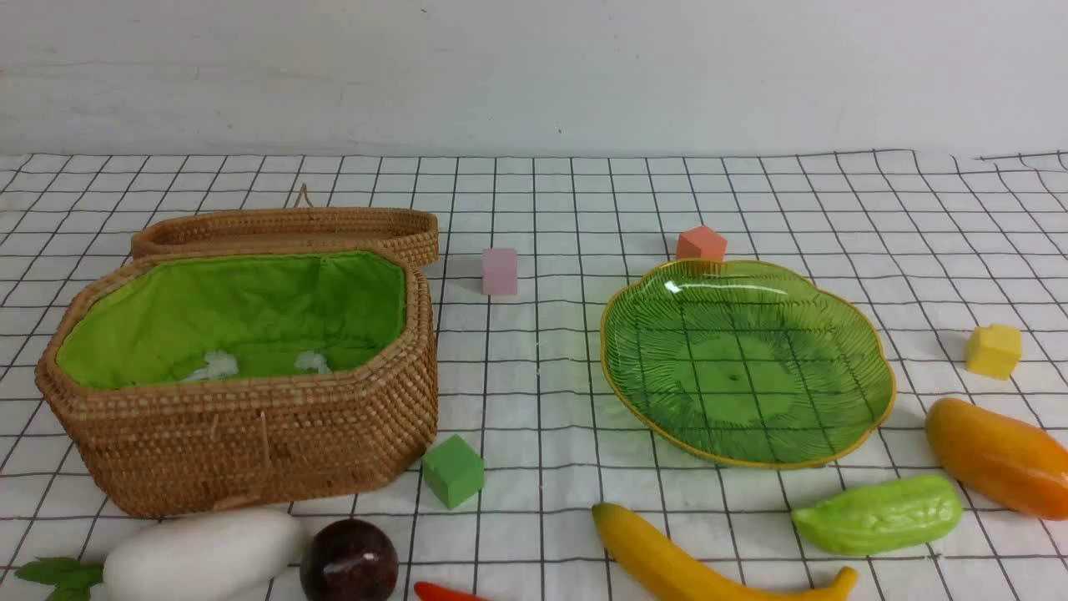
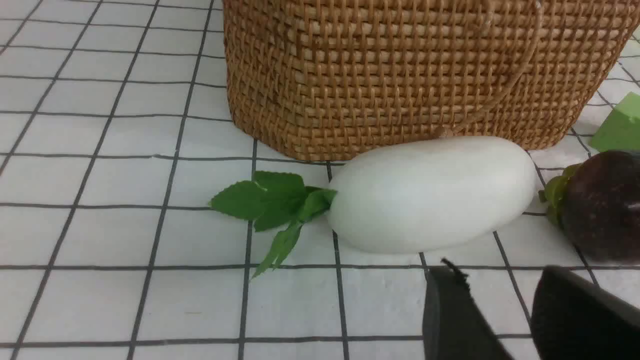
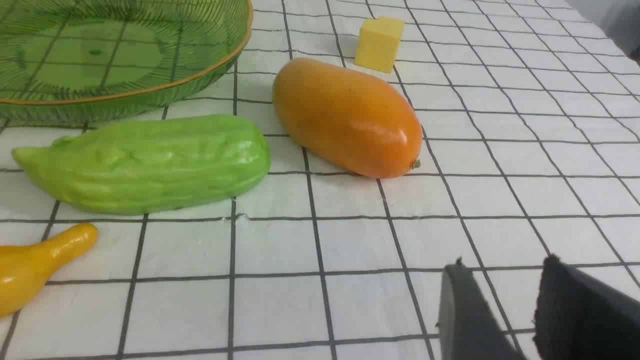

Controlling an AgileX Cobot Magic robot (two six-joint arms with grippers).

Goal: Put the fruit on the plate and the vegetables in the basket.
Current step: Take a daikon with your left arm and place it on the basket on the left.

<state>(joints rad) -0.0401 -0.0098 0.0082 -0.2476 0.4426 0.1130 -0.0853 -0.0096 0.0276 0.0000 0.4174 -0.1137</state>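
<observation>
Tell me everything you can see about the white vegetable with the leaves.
The white vegetable is a smooth, matte, plastic-looking oblong with green leaves at one end. It lies on its side on the checked cloth, close against the wicker basket, contact unclear, with the dark maroon fruit beside its blunt end.

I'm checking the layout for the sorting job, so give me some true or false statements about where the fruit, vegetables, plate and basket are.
1. The plate holds nothing. True.
2. The white vegetable is inside the basket. False: it lies on the cloth, just in front of the basket's near wall.
3. The mango lies beside the green gourd. True.
4. The banana is on the plate. False: it lies on the cloth, nearer the robot than the plate.
5. The basket's lid is shut. False: it is folded back, and the green lining shows.
</observation>
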